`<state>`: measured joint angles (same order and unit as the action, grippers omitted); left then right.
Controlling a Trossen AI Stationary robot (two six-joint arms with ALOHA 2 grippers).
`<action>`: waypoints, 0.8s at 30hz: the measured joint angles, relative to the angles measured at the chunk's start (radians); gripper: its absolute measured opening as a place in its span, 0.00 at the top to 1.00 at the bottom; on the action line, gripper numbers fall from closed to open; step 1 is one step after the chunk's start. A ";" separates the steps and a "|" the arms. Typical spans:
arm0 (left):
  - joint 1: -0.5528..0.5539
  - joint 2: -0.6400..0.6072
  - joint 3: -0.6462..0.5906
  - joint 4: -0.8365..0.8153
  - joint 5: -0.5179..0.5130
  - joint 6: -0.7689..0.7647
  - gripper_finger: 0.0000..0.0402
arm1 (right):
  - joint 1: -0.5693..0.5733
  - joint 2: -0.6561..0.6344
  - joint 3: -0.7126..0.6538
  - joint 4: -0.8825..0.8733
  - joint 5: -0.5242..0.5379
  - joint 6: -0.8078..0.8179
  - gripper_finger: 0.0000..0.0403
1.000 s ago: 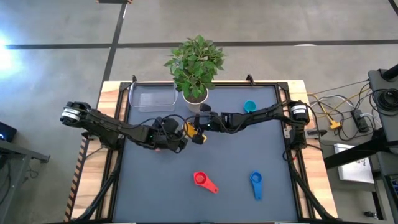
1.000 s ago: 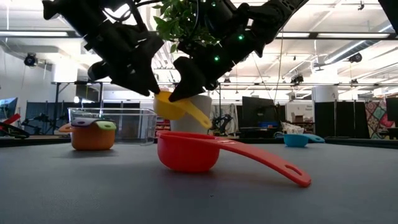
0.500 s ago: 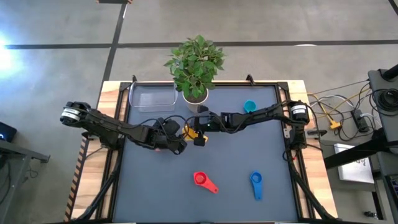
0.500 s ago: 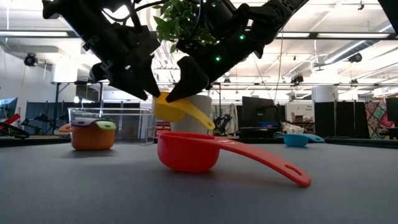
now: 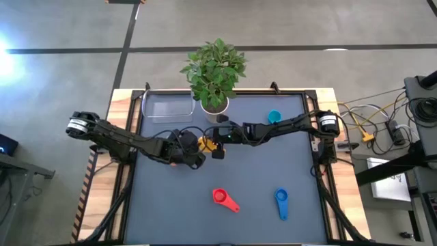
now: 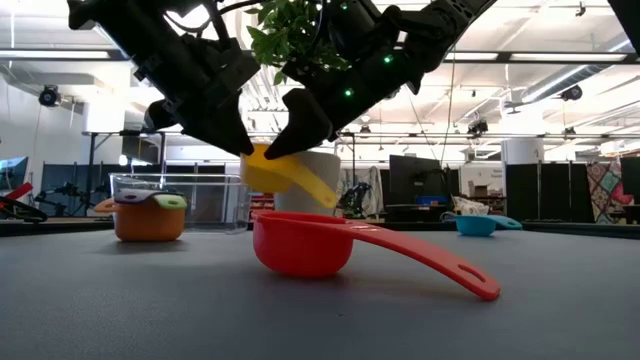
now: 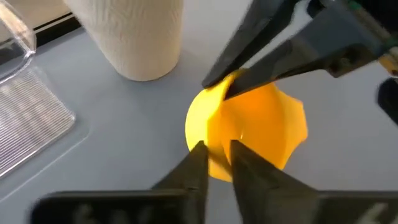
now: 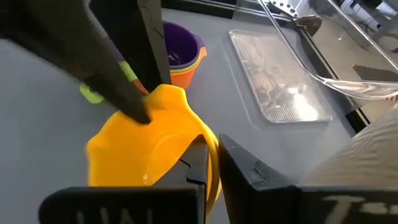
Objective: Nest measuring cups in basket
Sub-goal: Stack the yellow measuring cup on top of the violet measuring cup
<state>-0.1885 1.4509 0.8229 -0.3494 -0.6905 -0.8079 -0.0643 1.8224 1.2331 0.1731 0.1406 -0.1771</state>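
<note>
The yellow measuring cup hangs above the table's middle between both grippers, its handle slanting down. My left gripper is shut on it from the left, my right gripper from the right. A stack of orange, green and purple cups stands on its base on the table by the clear basket. The red cup and blue cup lie near the table's near edge. The teal cup sits at the far right. My left gripper pinches the yellow cup's rim, one finger inside the bowl and one outside. Its fingers slant down from the table's left. The cup is lifted clear of the table. My right gripper pinches the opposite rim of the yellow cup, one finger inside the bowl and one outside. It comes slanting down from the table's right. The cup hangs tilted between the two holds.
A plant in a white pot stands at the far edge, just behind the grippers and right of the basket. The table's middle, between the grippers and the red and blue cups, is bare grey mat.
My left gripper has closed while my right gripper has kept its hold on the yellow cup above the table. The cup has shifted slightly toward the table's left.
</note>
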 joint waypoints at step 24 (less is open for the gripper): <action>-0.027 -0.316 0.077 -0.466 0.116 0.010 1.00 | 0.001 -0.245 -0.052 -0.252 -0.019 0.008 0.50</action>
<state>-0.2157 1.1349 0.9004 -0.8151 -0.5749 -0.7978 -0.0631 1.5777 1.1810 -0.0788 0.1215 -0.1688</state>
